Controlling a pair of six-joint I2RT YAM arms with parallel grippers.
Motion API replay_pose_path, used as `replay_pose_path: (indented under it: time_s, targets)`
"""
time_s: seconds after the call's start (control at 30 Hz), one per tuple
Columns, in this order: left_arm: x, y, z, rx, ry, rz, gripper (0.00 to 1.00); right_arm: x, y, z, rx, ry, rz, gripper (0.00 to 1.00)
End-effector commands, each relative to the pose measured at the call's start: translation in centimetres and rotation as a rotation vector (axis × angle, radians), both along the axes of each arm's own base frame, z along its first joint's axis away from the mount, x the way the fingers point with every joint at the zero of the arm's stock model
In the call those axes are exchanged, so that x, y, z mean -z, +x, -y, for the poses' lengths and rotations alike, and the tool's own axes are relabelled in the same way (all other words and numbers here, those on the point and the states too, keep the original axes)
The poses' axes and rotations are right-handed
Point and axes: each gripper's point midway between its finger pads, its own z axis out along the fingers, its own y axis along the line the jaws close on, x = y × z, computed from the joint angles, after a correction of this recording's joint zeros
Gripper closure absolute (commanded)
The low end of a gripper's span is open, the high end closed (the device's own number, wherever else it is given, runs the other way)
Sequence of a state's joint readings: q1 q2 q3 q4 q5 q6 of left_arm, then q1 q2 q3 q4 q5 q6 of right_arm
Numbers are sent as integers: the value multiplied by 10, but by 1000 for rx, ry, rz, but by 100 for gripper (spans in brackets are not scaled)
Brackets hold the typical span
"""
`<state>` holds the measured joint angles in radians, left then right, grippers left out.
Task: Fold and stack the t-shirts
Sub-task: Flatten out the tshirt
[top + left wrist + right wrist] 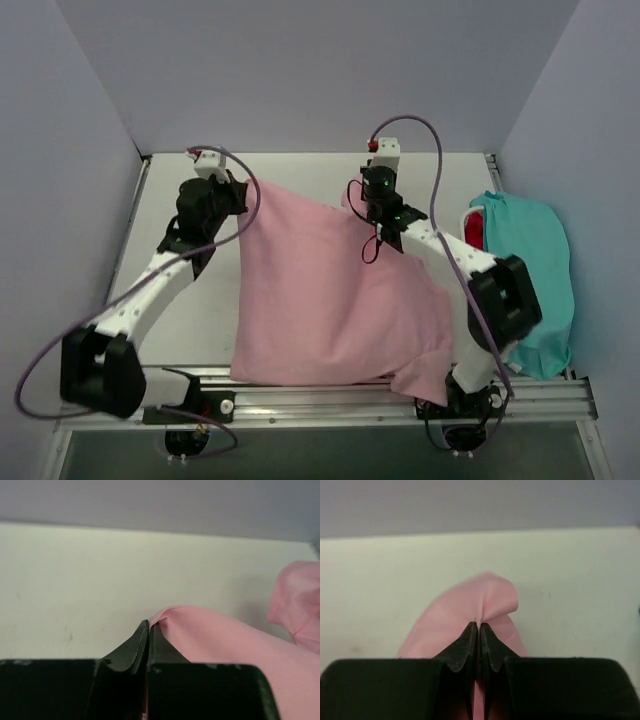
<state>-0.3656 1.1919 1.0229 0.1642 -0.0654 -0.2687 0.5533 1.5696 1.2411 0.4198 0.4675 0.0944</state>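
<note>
The pink shirt (pixel 330 300) lies spread across the middle of the table (pixel 290 168), reaching its front rail. The left gripper (pixel 150 628) and right gripper (pixel 479 626) each pinch its far edge, jaws pressed together on cloth. A teal shirt (pixel 535 270) sits at the right edge, apparently over a red cloth (pixel 474 232).

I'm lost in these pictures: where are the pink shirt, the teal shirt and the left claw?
pink t-shirt (pixel 330 300): top view, middle of the cloth.
teal t-shirt (pixel 545 235): top view, its broad upper surface.
left gripper (pixel 150 625): left wrist view, between its shut fingertips.
</note>
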Motion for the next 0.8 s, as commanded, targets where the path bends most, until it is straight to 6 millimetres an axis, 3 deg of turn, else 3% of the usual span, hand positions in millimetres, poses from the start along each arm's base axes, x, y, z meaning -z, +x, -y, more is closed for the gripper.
replay_pose_path:
  time_s: [0.0, 0.03, 0.07, 0.1, 0.13, 0.17, 0.2, 0.23, 0.27, 0.33, 0.37, 0.4, 0.43, 0.47, 0.5, 0.53, 0.57, 0.6, 0.63, 0.67, 0.7, 0.77]
  targets:
    - [45, 59, -29, -82, -74, -48, 98, 55, 38, 39, 197, 91, -15, 100]
    - [90, 83, -29, -97, -50, -140, 98, 71, 46, 42, 226, 87, -36, 100]
    - [108, 98, -33, -115, -40, -174, 98, 110, 56, 43, 253, 53, -99, 100]
    - [100, 119, -39, -138, -43, -166, 98, 107, 70, 47, 292, 72, -88, 100]
    - [146, 140, -42, -156, -24, -256, 98, 116, 79, 49, 321, 63, -107, 100]
    - [166, 151, -45, -170, -28, -322, 98, 154, 83, 54, 357, 8, -200, 100]
    - [176, 166, -55, -187, -40, -357, 98, 133, 103, 51, 379, 42, -162, 65]
    - [184, 195, -48, -143, -64, -381, 97, 137, 111, 57, 405, 47, -171, 26]
    - [196, 203, -51, -146, -89, -439, 86, 147, 115, 60, 420, 33, -197, 0]
    - [201, 225, -60, -154, -126, -435, 70, 133, 123, 62, 424, 40, -163, 0]
    - [195, 231, -60, -156, -151, -404, 57, 118, 125, 62, 420, 53, -130, 0]
    - [192, 232, -64, -167, -161, -394, 33, 109, 126, 62, 416, 51, -117, 0]
    - [183, 233, -67, -170, -171, -374, 0, 100, 126, 63, 418, 52, -103, 0]
    - [179, 232, -72, -193, -171, -380, 6, 84, 122, 67, 432, 48, -85, 0]
    - [173, 231, -74, -205, -167, -378, 6, 76, 119, 69, 435, 51, -76, 0]
    - [155, 228, -75, -207, -167, -347, 6, 68, 116, 71, 439, 55, -67, 0]
    - [153, 221, -76, -212, -153, -347, 6, 57, 109, 75, 446, 60, -56, 0]
    - [127, 213, -83, -240, -153, -307, 6, 52, 104, 77, 451, 65, -52, 0]
    - [121, 206, -88, -271, -147, -300, 6, 37, 97, 81, 457, 86, -29, 0]
    - [129, 193, -92, -287, -141, -318, 6, 46, 89, 85, 464, 78, -46, 0]
    - [102, 179, -95, -298, -150, -269, 6, 47, 85, 87, 471, 88, -41, 0]
    - [98, 161, -95, -306, -148, -262, 6, 50, 80, 91, 474, 89, -40, 0]
